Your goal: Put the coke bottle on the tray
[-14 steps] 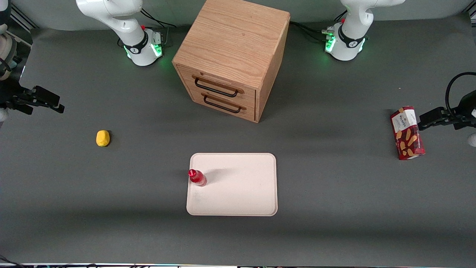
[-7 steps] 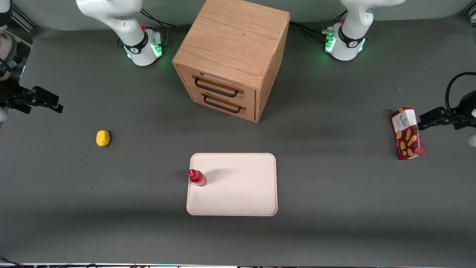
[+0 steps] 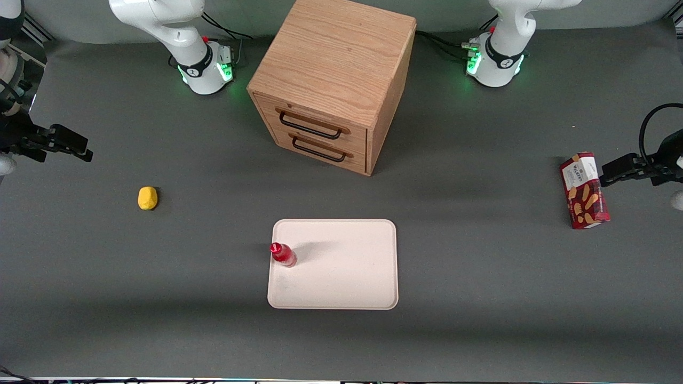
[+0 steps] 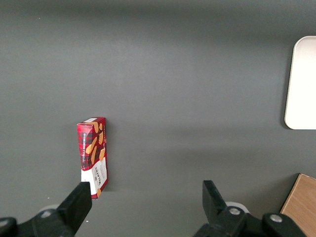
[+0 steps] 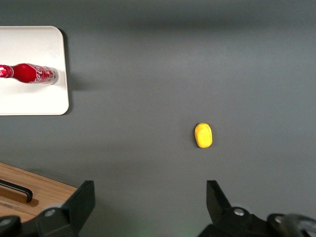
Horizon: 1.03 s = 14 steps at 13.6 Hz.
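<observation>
The coke bottle [image 3: 283, 255], small and glossy red with a red cap, stands upright on the pale cream-pink tray [image 3: 347, 266], close to the tray's edge toward the working arm's end. The right wrist view shows the same bottle [image 5: 32, 74] on that tray [image 5: 29, 101]. My gripper [image 3: 85, 154] hovers far off at the working arm's end of the table, well apart from the bottle and tray. In the wrist view the gripper [image 5: 150, 190] is open, with only bare table between its fingers.
A small yellow lump [image 3: 147, 198] lies on the table between the gripper and the tray. A wooden drawer cabinet [image 3: 331, 80] stands farther from the front camera than the tray. A red snack box [image 3: 584, 190] lies toward the parked arm's end.
</observation>
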Each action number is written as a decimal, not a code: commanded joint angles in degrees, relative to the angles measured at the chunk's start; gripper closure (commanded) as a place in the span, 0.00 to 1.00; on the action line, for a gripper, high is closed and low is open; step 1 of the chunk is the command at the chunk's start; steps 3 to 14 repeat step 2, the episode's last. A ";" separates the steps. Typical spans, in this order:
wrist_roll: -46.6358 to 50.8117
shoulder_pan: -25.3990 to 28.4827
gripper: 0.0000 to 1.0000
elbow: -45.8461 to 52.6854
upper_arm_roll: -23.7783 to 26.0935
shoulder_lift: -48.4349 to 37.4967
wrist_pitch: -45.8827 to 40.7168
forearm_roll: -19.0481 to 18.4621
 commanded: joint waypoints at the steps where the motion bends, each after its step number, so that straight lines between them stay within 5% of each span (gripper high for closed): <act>1: 0.70 0.14 0.00 -1.59 -0.30 -1.66 -0.18 -0.35; 14: 0.70 0.14 0.00 -1.59 -0.30 -1.66 -0.18 -0.35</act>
